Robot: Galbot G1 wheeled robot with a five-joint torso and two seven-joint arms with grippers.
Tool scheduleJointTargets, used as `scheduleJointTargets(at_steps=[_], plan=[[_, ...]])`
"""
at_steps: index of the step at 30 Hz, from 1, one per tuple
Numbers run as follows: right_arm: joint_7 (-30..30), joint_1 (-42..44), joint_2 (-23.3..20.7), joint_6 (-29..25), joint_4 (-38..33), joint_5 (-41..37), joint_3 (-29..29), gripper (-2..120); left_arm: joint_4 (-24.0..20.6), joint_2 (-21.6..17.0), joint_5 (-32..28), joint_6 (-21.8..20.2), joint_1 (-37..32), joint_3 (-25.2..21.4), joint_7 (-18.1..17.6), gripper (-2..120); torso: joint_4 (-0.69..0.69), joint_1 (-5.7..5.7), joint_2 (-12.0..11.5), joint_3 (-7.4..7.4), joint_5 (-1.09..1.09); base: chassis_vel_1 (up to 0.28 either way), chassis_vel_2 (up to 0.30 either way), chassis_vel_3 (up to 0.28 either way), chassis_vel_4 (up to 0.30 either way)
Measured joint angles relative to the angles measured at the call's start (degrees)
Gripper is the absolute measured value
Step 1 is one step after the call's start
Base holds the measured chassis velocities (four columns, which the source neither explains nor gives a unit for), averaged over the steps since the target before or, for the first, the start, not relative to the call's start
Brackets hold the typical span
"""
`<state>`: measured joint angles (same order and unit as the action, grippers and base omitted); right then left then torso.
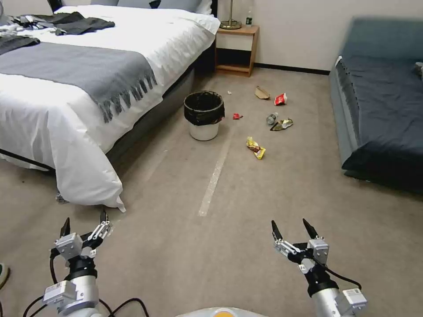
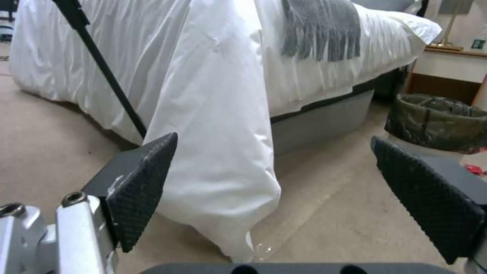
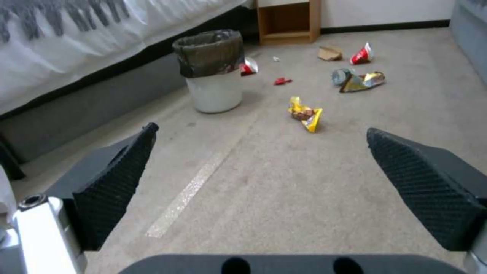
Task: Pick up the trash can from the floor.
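The bin [image 1: 204, 115] stood upright on the floor [image 1: 246, 229], just beside the side of the bed [image 1: 88, 88] and well ahead of the robot, with its black liner folded over the rim and the white body showing below. A pale tape strip [image 1: 215, 176] ran on the carpet from near the bin toward the robot. To the right of the bin lay scattered litter: a small red scrap [image 1: 237, 116] close to it, a yellow wrapper [image 1: 256, 148] nearer the robot, a crushed bottle [image 1: 271, 118] and a gold wrapper [image 1: 282, 124] side by side, and farther back a red cup [image 1: 280, 99] and a brown paper piece [image 1: 262, 93]. The right wrist view showed one more red cup [image 3: 248, 66] lying behind the bin, touching or almost touching it, which the head view hid. The left wrist view showed the bin [image 2: 440, 123] past the hanging white sheet [image 2: 218, 125], with a black pole [image 2: 101, 68] leaning in front of the bed. A nightstand [image 1: 235, 48] stood at the wall behind, and a dark sofa [image 1: 383, 101] was on the right side. The left gripper [image 1: 84, 223] was held low near the sheet corner, the right gripper [image 1: 291, 229] low on the other side; both had the fingers spread apart with nothing between them, well apart from the bin.
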<state>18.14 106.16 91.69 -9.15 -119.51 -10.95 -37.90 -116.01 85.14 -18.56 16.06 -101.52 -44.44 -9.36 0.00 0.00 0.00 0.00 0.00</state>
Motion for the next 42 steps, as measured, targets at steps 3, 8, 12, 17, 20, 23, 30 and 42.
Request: scheduleJointTargets(at_steps=[3, 8, 12, 17, 20, 23, 30, 42], plan=[[0.56, -0.07, 0.02, -0.3, 0.21, -0.27, -0.05, 100, 0.0, 0.0, -0.01, 0.01, -0.02, 0.01, 0.05, 93, 0.0, 0.0, 0.0, 0.0, 0.0, 0.0, 0.0, 0.0, 0.0], [0.59, -0.18, 0.04, -0.32, 0.34, -0.52, 0.0, 100, -0.09, -0.13, -0.05, 0.04, -0.08, 0.01, 0.13, 93, 0.0, 0.0, -0.01, 0.0, 0.0, 0.0, 0.0, 0.0, 0.0], [0.91, -0.3, 0.14, -0.31, 0.42, -0.58, 0.04, 100, -0.22, -0.36, -0.28, 0.21, -0.26, -0.06, 0.24, 93, 0.0, 0.0, -0.01, 0.0, 0.0, 0.0, 0.0, 0.0, 0.0], [2.54, -0.32, 0.28, -0.33, 0.37, -1.49, -0.36, 100, -0.28, -0.58, -0.41, 0.35, -0.35, -0.02, 0.36, 93, 0.01, 0.0, -0.01, 0.0, 0.0, 0.0, 0.0, 0.0, 0.0], [3.25, -0.31, 0.27, -0.49, 0.41, -2.11, -0.71, 100, -0.41, -0.77, -0.41, 0.35, -0.3, 0.05, 0.42, 93, 0.01, 0.0, -0.01, 0.0, 0.0, 0.0, 0.0, 0.0, 0.0], [3.42, -0.34, 0.26, -0.63, 0.51, -2.43, -0.82, 100, -0.49, -0.94, -0.41, 0.35, -0.3, 0.06, 0.46, 93, 0.01, 0.0, -0.01, 0.0, 0.0, 0.0, 0.0, 0.0, 0.0], [3.66, -0.52, 0.35, -0.83, 0.6, -2.6, -0.85, 100, -0.5, -1.12, -0.41, 0.44, -0.49, 0.03, 0.49, 93, 0.0, 0.0, 0.0, 0.0, 0.0, 0.0, 0.0, 0.0, 0.0], [4.95, -0.47, 0.44, -1.73, 0.98, -2.82, -1.29, 100, -0.5, -1.02, -0.38, 1.08, -0.74, -0.06, 0.71, 93, 0.01, -0.01, 0.0, 0.0, 0.0, -0.021, 0.021, 0.017, -0.024]])
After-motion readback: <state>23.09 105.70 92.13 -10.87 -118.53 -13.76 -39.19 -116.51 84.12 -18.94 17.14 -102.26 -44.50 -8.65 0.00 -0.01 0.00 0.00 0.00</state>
